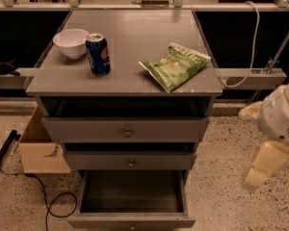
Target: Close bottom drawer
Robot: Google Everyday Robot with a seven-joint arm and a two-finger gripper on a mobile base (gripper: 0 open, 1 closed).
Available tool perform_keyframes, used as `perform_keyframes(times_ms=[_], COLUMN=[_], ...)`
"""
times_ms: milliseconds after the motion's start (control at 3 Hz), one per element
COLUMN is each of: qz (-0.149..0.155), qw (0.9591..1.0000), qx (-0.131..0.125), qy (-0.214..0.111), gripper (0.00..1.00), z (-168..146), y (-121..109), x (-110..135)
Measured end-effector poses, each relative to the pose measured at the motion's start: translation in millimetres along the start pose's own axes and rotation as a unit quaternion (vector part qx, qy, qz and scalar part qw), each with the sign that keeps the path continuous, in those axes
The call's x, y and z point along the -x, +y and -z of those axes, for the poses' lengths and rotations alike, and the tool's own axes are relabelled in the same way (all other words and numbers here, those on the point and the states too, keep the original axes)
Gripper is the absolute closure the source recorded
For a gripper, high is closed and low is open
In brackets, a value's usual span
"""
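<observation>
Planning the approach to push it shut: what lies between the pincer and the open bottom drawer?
Only bare speckled floor, seen in the camera view. The pincer hangs to the right of the bottom drawer, apart from it.

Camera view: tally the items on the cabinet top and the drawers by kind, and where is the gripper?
Bowl: 1
Soda can: 1
Chip bag: 1
Drawers: 3, bottom drawer pulled out
Total: 6
Gripper: right of the cabinet, apart from it.

Bottom drawer [131, 222] showing grey front, dark-grey inside. Bowl [71, 43] reading white, can [98, 54] blue, chip bag [176, 65] green. Floor [221, 177] showing beige speckle. Pale-yellow gripper [256, 174] hanging right of cabinet [135, 32].
</observation>
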State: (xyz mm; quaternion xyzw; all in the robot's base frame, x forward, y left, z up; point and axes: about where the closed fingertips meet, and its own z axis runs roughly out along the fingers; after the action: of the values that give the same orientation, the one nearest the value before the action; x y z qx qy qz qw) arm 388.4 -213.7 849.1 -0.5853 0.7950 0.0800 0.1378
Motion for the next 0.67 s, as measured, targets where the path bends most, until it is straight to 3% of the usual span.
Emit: perform_keyframes(times_ms=[667], qz=[0.046], qw=[0.9978], qx=[0.048], qy=[-0.006], gripper=[0.0], z=[-51.4], y=[41.3], x=[28.2])
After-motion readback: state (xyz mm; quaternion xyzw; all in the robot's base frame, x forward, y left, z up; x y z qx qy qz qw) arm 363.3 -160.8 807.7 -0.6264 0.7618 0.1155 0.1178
